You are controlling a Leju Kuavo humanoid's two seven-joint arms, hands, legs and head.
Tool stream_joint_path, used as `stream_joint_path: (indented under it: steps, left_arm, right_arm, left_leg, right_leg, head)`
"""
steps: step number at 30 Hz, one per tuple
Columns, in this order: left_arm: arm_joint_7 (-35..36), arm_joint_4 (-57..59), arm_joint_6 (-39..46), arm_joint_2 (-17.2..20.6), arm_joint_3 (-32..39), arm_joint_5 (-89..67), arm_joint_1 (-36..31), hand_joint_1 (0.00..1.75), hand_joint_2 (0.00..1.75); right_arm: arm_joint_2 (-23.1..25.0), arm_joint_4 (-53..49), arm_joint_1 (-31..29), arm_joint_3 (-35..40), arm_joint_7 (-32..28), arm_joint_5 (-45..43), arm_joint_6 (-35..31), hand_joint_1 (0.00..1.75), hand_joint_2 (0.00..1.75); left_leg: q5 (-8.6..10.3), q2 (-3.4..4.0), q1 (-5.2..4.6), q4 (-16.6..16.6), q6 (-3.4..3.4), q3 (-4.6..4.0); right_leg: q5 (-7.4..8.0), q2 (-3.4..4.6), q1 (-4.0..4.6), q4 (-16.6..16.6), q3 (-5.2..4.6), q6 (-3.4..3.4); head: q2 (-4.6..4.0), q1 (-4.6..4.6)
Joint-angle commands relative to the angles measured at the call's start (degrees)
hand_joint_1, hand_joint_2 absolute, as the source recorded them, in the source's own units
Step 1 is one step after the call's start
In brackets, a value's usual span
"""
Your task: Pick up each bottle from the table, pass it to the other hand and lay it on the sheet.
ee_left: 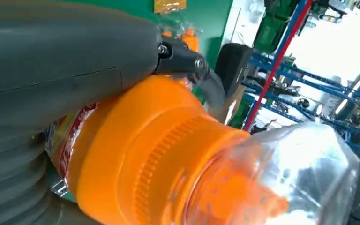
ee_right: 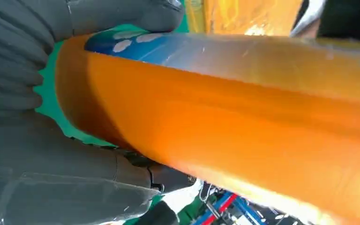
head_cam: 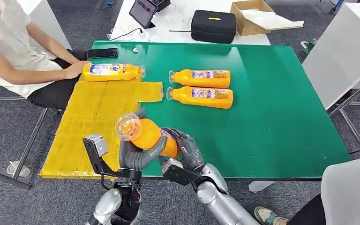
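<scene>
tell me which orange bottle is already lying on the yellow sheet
The bottle by the person's hand, at the sheet's far edge; two lie on green table, one is held.

One bottle (head_cam: 112, 71) on sheet (head_cam: 89, 126), two bottles (head_cam: 200, 86) beside.

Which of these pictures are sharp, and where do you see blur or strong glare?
Head view: even light, sharp; the held bottle and both hands, left and right, read clearly. Left wrist view: the clear cap is soft, the background overexposed. Right wrist view: the bottle's body is blurred, with glare streaks.
</scene>
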Motion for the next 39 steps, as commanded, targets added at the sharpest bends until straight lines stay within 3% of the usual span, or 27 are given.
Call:
stream_joint_path:
  steps: [1,4,9,10,11,12,13,27,28,31,34,36,37,39]
  left_arm:
    - [0.5,1.8,-1.4,1.1,0.1,1.3,-2.1,1.75,1.75]
    - [0.3,2.4,-1.3,0.9,0.0,1.3,-2.3,1.75,1.75]
    - [0.3,2.4,-1.3,0.9,0.0,1.4,-2.3,1.75,1.75]
    - [-0.1,2.1,-0.9,0.9,0.1,1.2,-2.2,1.75,1.75]
    - [-0.5,2.0,-0.6,0.9,0.1,0.8,-2.2,1.75,1.75]
    - [-0.5,1.8,-0.6,1.0,0.1,0.9,-2.2,1.75,1.75]
    - [-0.1,1.2,-2.3,1.4,0.0,2.1,-2.0,1.75,1.75]
    - [-1.3,-3.1,-2.5,2.5,1.7,0.2,0.1,1.75,1.75]
    - [-1.4,-2.9,-2.4,2.4,1.7,0.0,0.0,1.75,1.75]
    - [-2.6,-5.2,-0.8,2.7,3.3,-1.9,1.4,1.75,1.75]
    - [-2.6,-8.2,0.1,2.5,6.8,-2.5,3.8,1.75,1.75]
    - [-2.4,-9.8,1.0,2.5,9.1,-3.1,5.0,1.75,1.75]
    - [-2.2,-10.6,1.4,2.8,10.8,-3.0,5.6,1.75,1.75]
    - [-3.0,-11.0,3.5,3.2,13.7,-5.1,5.8,1.75,1.75]
  right_arm:
    - [-0.5,-2.9,-0.6,0.1,-1.9,-7.4,6.5,1.75,1.75]
    - [-0.3,-3.7,-0.5,-0.8,-1.9,-9.2,7.6,1.52,1.75]
    - [-0.1,-4.2,-0.5,-1.2,-2.1,-10.1,8.0,1.52,1.75]
    - [0.0,-4.8,-0.2,-1.6,-2.2,-11.4,9.0,1.41,1.75]
    - [-0.1,-5.2,-0.2,-1.6,-2.2,-11.7,9.5,1.03,1.75]
    - [-0.1,-5.4,-0.3,-1.6,-2.0,-11.5,9.1,0.07,1.75]
    - [-0.3,-5.1,-0.6,-1.3,-1.4,-11.2,9.0,0.0,1.75]
    - [-0.4,-1.5,1.1,-3.1,-1.9,-10.5,6.5,0.0,1.75]
    - [-0.5,-1.7,1.2,-3.2,-1.8,-10.2,6.2,0.0,0.0]
    - [-3.3,1.3,5.0,-5.8,0.4,-5.8,0.6,0.0,0.0]
    - [-5.7,9.3,8.1,-12.5,-1.5,0.5,-10.2,0.0,0.0]
    - [-6.5,10.8,9.8,-16.5,-4.4,-0.8,-10.1,0.0,0.0]
    - [-5.0,8.5,12.1,-22.3,-6.6,-8.7,-4.3,0.0,0.0]
    - [-4.5,3.9,15.5,-24.3,-8.1,-6.9,-6.1,0.0,0.0]
  left_leg:
    - [-0.02,0.05,-0.03,0.0,0.02,0.1]
    - [-0.01,0.02,-0.02,0.0,0.01,0.08]
    - [-0.03,0.04,-0.04,0.0,0.02,0.11]
    - [-0.01,0.03,-0.03,0.0,0.02,0.07]
    - [-0.04,0.07,-0.04,0.0,0.03,0.15]
    - [-0.03,0.07,-0.03,0.0,0.02,0.1]
    - [-0.02,0.05,-0.02,0.0,0.02,0.07]
    - [-0.02,0.07,-0.02,0.0,0.02,0.13]
    - [-0.01,0.06,-0.03,-0.1,0.02,0.11]
    - [-0.01,0.03,0.0,0.0,0.01,0.08]
    - [0.0,-0.15,0.01,-0.1,0.02,0.21]
    - [-0.01,-0.19,-0.02,-0.2,0.04,0.27]
    - [-0.03,-0.27,-0.02,-0.2,0.07,0.4]
    - [-0.04,-0.18,-0.04,-0.1,0.04,0.19]
  right_leg:
    - [-0.03,-0.02,-0.01,0.0,0.07,-0.09]
    - [-0.02,-0.04,0.0,0.0,0.06,-0.08]
    - [-0.04,-0.04,-0.01,0.0,0.08,-0.09]
    - [-0.02,-0.03,0.0,0.0,0.06,-0.07]
    - [-0.05,-0.02,0.0,0.0,0.11,-0.11]
    - [-0.03,0.01,-0.01,0.0,0.07,-0.08]
    - [-0.02,0.0,0.0,0.0,0.05,-0.07]
    - [-0.02,0.0,0.0,0.0,0.1,-0.09]
    - [-0.01,-0.01,0.0,0.0,0.09,-0.08]
    - [-0.01,-0.02,0.02,0.0,0.08,-0.07]
    - [-0.05,-0.2,0.03,-0.1,0.26,-0.06]
    - [-0.07,-0.25,0.01,-0.2,0.33,-0.06]
    - [-0.11,-0.35,0.01,-0.3,0.49,-0.08]
    - [-0.1,-0.23,-0.04,-0.1,0.24,-0.07]
  head:
    - [0.02,-0.02]
    - [0.0,-0.02]
    - [0.02,-0.02]
    - [0.0,-0.02]
    - [0.02,-0.02]
    - [0.0,-0.02]
    - [0.0,-0.02]
    - [0.0,-0.02]
    - [0.0,-0.02]
    - [0.02,-0.02]
    - [0.0,-0.04]
    - [0.0,-0.02]
    - [0.0,0.0]
    - [0.0,-0.02]
